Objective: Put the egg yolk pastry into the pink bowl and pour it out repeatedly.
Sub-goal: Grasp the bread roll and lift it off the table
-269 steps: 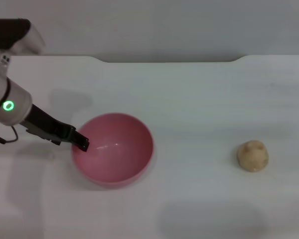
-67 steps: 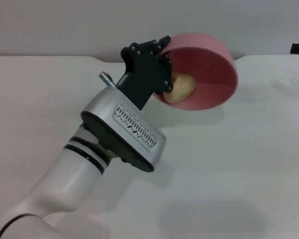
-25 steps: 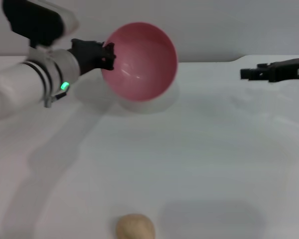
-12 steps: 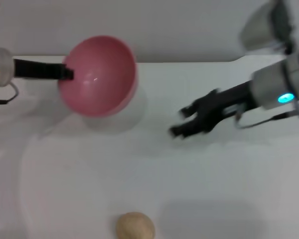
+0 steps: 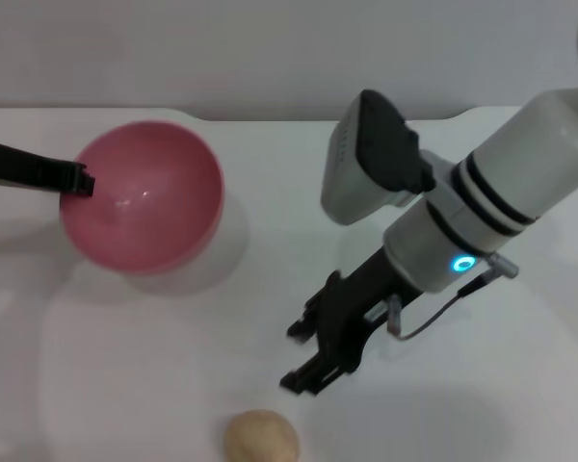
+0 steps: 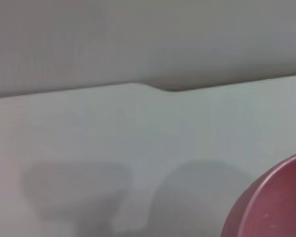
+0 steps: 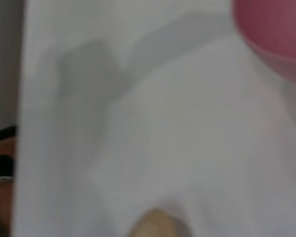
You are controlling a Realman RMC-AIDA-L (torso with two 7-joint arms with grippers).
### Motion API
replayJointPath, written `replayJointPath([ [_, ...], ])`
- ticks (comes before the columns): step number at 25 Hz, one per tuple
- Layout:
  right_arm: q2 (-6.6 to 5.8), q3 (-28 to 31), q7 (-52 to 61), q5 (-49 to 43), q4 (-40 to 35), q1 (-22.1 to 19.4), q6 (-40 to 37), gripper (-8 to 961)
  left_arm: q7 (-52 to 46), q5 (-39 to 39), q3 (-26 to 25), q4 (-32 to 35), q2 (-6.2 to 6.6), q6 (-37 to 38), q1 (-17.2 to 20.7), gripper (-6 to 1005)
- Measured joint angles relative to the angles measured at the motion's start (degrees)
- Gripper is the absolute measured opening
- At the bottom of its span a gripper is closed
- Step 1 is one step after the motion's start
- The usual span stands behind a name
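Right claw (image 5: 303, 356): fingers apart, empty, just above the egg yolk pastry.
Egg yolk pastry (image 5: 260, 438): on the counter's (image 5: 173, 366) near edge.
Left claw (image 5: 80, 181): clamped on the pink bowl's (image 5: 144, 207) rim, toward the far left corner.

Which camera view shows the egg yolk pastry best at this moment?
The head view: the egg yolk pastry lies nearly whole on the table, near the right gripper. The right wrist view shows only its blurred top; the left wrist view does not show it.
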Motion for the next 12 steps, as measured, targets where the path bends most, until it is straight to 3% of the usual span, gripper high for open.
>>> replayJointPath([
  [12, 0.11, -9.31, 0.54, 5.3, 0.06, 1.49, -1.31, 619, 0.5, 0.96, 1.51, -0.26, -0.28, 0.3, -0.52, -1],
])
